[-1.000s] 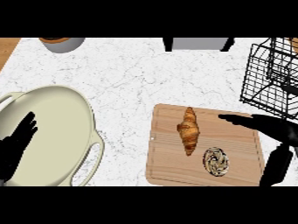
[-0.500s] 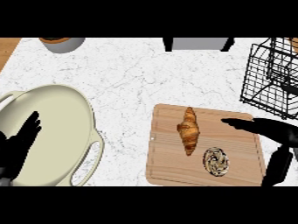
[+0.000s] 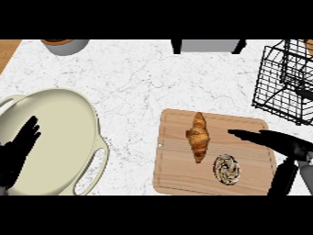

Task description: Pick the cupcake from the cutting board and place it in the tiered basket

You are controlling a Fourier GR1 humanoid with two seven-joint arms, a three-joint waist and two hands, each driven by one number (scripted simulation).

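Notably, the cupcake [image 3: 226,169] lay just left of and below the open right hand [image 3: 287,146], the nearer hand.

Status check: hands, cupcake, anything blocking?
Right hand open above cutting board, left hand open over pot. Cupcake untouched. Croissant beside it.

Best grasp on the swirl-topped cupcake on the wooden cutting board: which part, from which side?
Probably the round sides of the swirl-topped cupcake, thumb and fingers on opposite sides, coming from above and the right. It sits upright, seen top-down, so only its circumference offers purchase. The brown croissant lies just to its upper left, while the open right hand hovers over the wooden cutting board to the right.
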